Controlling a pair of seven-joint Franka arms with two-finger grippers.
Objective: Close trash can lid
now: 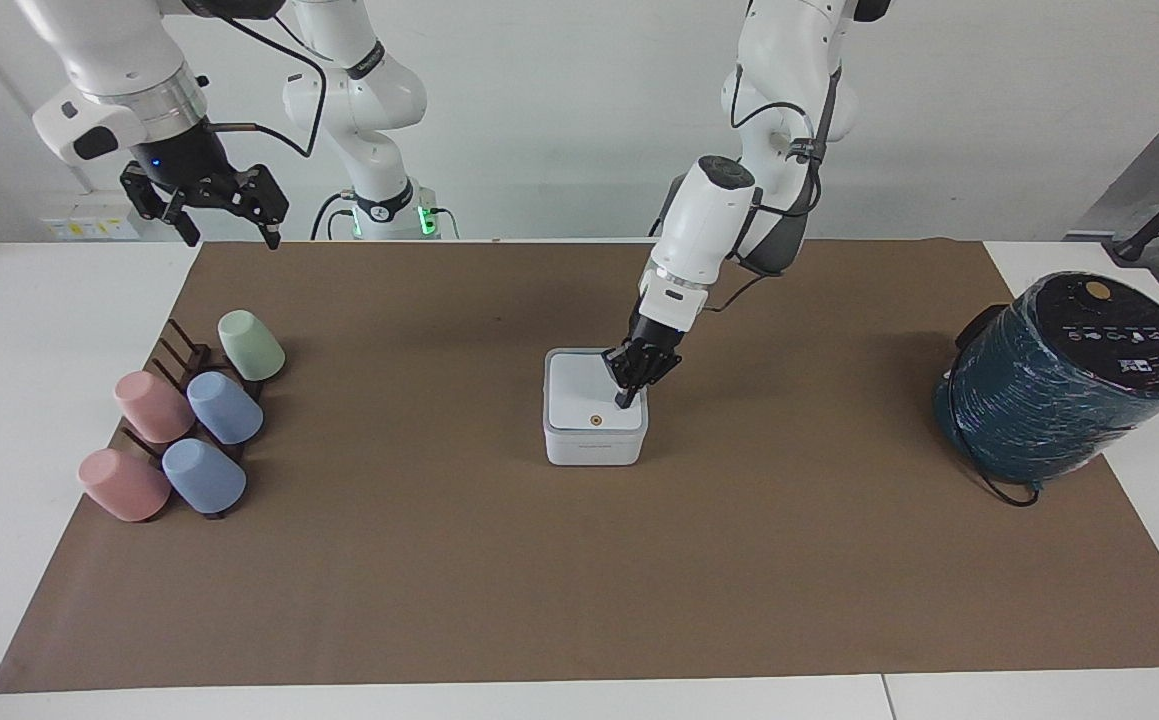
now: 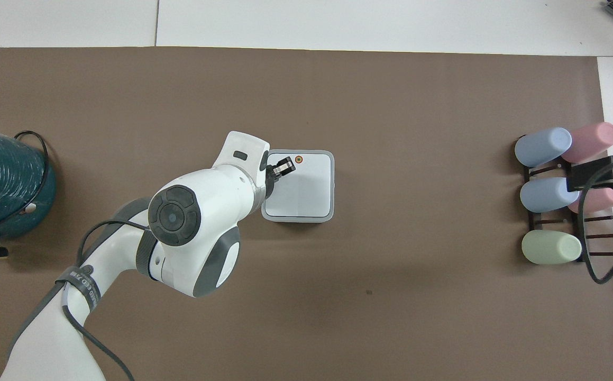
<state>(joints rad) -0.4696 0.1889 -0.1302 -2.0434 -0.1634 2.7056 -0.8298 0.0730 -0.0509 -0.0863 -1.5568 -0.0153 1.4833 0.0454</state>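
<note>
Worktop (image 1: 59, 300) has a brown mat (image 1: 579, 560) on it. The trash can (image 1: 594, 445) sits mid-mat, its lid (image 1: 584, 395) lying flat down (orange dot up). Left end effector (image 1: 627, 398) has its clenched tip touching the lid. Right end effector (image 1: 224, 225) hangs released over the rack of cups.

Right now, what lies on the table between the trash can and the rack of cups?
Nothing: in the facing view only bare brown mat lies between the trash can and the rack of cups. The overhead view agrees.
</note>
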